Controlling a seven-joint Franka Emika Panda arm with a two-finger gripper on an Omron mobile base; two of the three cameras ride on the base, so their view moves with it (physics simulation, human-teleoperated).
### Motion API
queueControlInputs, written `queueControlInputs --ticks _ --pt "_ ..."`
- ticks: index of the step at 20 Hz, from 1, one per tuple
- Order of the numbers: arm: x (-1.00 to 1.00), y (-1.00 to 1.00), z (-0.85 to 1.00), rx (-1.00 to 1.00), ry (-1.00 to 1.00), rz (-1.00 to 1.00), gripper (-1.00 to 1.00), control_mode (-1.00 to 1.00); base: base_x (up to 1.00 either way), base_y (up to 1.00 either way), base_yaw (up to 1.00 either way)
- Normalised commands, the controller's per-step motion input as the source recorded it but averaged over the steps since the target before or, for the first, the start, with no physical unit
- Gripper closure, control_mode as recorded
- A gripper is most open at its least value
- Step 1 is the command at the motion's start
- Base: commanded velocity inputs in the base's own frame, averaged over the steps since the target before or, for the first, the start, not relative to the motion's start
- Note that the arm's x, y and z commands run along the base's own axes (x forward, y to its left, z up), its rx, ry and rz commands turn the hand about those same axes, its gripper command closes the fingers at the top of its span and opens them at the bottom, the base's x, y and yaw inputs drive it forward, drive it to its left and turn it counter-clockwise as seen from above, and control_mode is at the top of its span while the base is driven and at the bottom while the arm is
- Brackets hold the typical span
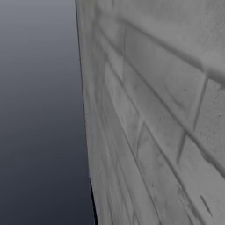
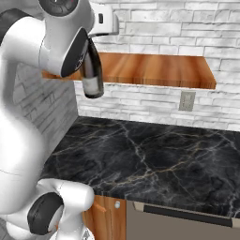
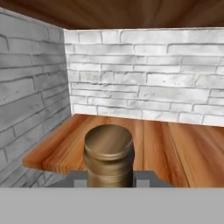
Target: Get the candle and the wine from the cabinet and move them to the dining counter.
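The wine (image 2: 92,72), a dark bottle with a pale label, hangs upright in the air in front of the left end of the cabinet (image 2: 154,70), an open orange-brown wooden shelf. My gripper (image 2: 92,40) is shut on the bottle's neck. In the hand view the wine's gold-tan foil top (image 3: 108,151) sits between my gripper's (image 3: 109,180) tips, with the cabinet board (image 3: 170,144) bare behind it. The candle and the dining counter are out of view.
Below the bottle lies a wall-side black marble counter (image 2: 154,159), with wood doors and a grey front panel (image 2: 183,222) under it. White brick walls (image 2: 47,108) close the corner at the left. An outlet (image 2: 187,101) sits under the shelf. A brick wall (image 1: 154,123) stands close by.
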Motion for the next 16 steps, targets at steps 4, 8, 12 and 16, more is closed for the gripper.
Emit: queueControlInputs --ticks 4,8,12,16 --pt "-0.85 0.06 -0.41 -0.02 0.0 -0.01 1.0 -1.0 0.0 0.0 0.0" --pt "-0.48 0.17 -0.65 -0.01 0.0 0.0 1.0 -1.0 0.0 0.0 0.0" --pt "-0.46 0.21 -0.72 0.0 0.0 0.0 1.0 -1.0 0.0 0.0 0.0" --pt "-0.26 0.11 -0.4 0.0 0.0 0.0 1.0 -1.0 0.0 0.0 0.0"
